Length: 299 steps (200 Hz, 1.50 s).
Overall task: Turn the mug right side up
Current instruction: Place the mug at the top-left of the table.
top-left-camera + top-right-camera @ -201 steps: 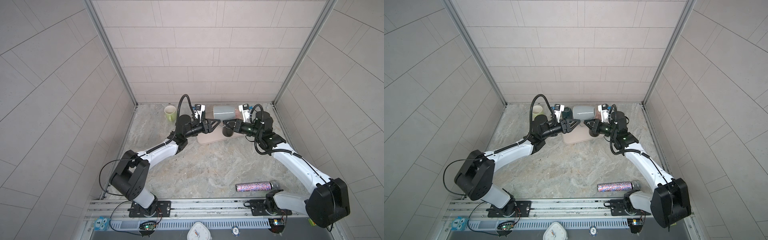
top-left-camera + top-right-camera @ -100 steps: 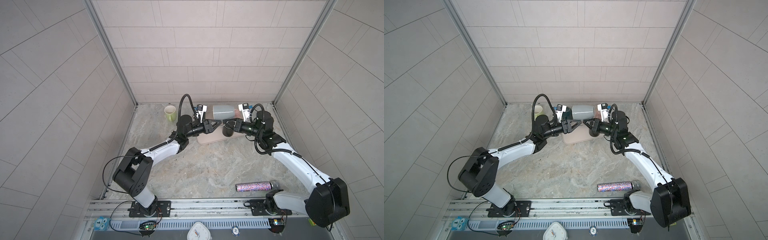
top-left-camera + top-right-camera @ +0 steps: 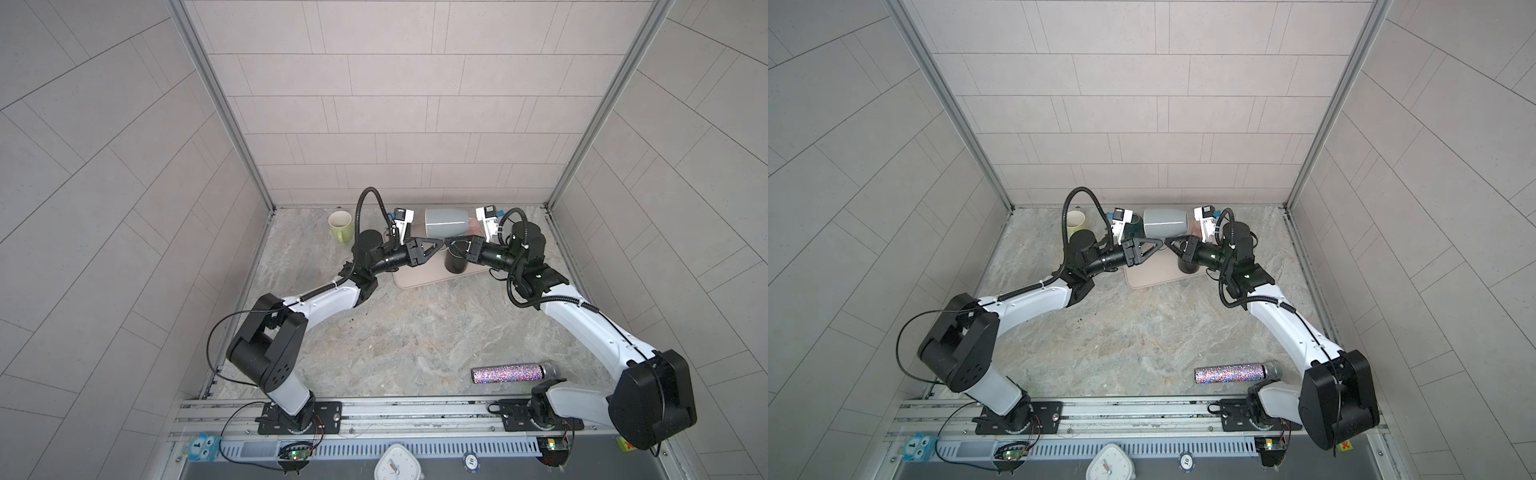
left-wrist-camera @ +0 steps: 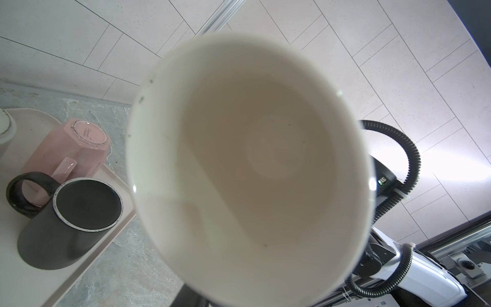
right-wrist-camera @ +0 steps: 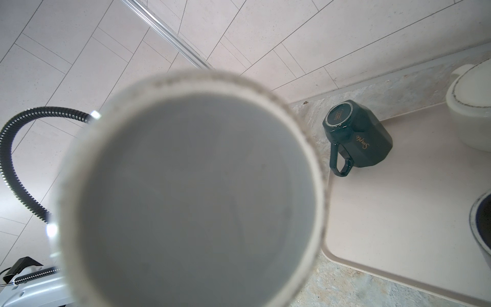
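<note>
Task partway. The grey mug (image 3: 444, 222) is off the tray (image 3: 419, 276) and in the air, upper centre of both top views. It lies on its side, neither base-up nor standing.

The left wrist view looks straight into its pale inside (image 4: 247, 170). The right wrist view is filled by its grey base (image 5: 196, 202). So the mouth faces the left arm and the base faces the right arm.

Left to do, as I judge it: swing the mouth upward, then set the mug down standing.

The two tools meet tip to tip just below the mug in the frame. The right gripper (image 3: 454, 245) is narrow and seems clamped under the mug, likely on the handle; the contact is hidden. The left gripper (image 3: 437, 244) sits just beside it, fingers drawn in. Gripping or only nearing: cannot tell.

The pink mug (image 4: 77, 151) and dark green mug (image 5: 356, 138) sit base-up on the tray.
</note>
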Motion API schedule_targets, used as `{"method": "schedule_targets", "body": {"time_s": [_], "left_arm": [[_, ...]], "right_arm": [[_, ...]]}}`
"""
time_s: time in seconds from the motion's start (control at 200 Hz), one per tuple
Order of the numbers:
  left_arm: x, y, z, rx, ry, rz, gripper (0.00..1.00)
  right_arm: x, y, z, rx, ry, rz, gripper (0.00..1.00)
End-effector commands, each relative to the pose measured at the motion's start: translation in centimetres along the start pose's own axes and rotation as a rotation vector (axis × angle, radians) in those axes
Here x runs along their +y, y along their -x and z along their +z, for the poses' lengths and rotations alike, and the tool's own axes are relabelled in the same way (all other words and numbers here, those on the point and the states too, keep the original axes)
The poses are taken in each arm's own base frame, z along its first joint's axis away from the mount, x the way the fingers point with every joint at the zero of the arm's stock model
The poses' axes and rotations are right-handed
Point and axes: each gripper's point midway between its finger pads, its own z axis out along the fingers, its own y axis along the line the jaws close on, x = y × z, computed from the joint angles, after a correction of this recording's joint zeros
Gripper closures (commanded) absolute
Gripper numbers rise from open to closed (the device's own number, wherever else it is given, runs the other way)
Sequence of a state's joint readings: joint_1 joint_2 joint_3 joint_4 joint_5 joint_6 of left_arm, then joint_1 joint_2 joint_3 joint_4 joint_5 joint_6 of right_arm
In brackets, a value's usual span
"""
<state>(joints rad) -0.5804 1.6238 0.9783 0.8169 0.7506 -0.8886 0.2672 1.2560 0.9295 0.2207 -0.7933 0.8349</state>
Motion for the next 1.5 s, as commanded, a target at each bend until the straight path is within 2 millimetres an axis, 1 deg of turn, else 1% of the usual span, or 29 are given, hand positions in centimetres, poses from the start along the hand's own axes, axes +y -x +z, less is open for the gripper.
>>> {"method": "schedule_targets", "body": {"time_s": [0.0, 0.18, 0.305, 0.5, 0.56, 0.6, 0.781, 1.181, 1.216, 1.261, 1.311, 1.361, 1.396, 1.446, 1.491], "left_arm": [[-2.2, 1.4, 0.5, -0.023, -0.066, 0.053, 0.70], [-2.1, 1.5, 0.6, -0.018, -0.059, 0.049, 0.76], [-2.2, 1.4, 0.7, -0.010, -0.063, 0.045, 0.90], [-2.1, 1.6, 0.6, -0.017, -0.054, 0.044, 0.91], [-2.2, 1.7, 0.7, -0.016, -0.054, 0.047, 0.94], [-2.3, 1.7, 0.6, -0.016, -0.057, 0.048, 1.00], [-2.5, 2.1, 0.4, -0.034, -0.039, 0.051, 1.00], [-3.0, 2.6, -0.6, -0.051, 0.027, 0.120, 1.00], [-3.3, 2.7, -0.6, -0.057, 0.026, 0.125, 1.00], [-3.6, 2.8, -0.7, -0.064, 0.028, 0.130, 1.00], [-3.7, 2.9, -0.9, -0.071, 0.038, 0.135, 1.00], [-3.9, 3.0, -1.1, -0.075, 0.044, 0.146, 1.00], [-3.9, 3.2, -1.2, -0.078, 0.051, 0.153, 1.00], [-3.7, 3.2, -1.3, -0.079, 0.071, 0.157, 1.00], [-3.6, 3.1, -1.5, -0.081, 0.080, 0.156, 1.00]], "right_arm": [[1.5, 1.6, -0.2, -0.054, 0.056, -0.052, 1.00], [1.2, 1.6, 0.1, -0.052, 0.052, -0.052, 1.00], [1.0, 1.6, 0.2, -0.051, 0.051, -0.049, 1.00], [0.9, 1.5, 0.2, -0.047, 0.049, -0.053, 1.00], [0.8, 1.4, 0.3, -0.045, 0.043, -0.054, 1.00], [0.7, 1.4, 0.3, -0.045, 0.038, -0.053, 1.00], [0.1, 1.1, 0.4, -0.038, 0.026, -0.043, 1.00], [0.0, 0.5, 0.2, -0.032, 0.032, -0.053, 1.00], [0.0, 0.5, 0.2, -0.033, 0.032, -0.051, 0.97], [-0.1, 0.5, 0.2, -0.034, 0.034, -0.049, 0.89], [0.0, 0.5, 0.2, -0.036, 0.038, -0.049, 0.86], [0.0, 0.5, 0.1, -0.038, 0.039, -0.046, 0.79], [0.1, 0.6, 0.0, -0.043, 0.048, -0.045, 0.76], [0.4, 0.7, 0.0, -0.050, 0.064, -0.043, 0.74], [0.4, 0.8, 0.0, -0.056, 0.070, -0.037, 0.70]]}}
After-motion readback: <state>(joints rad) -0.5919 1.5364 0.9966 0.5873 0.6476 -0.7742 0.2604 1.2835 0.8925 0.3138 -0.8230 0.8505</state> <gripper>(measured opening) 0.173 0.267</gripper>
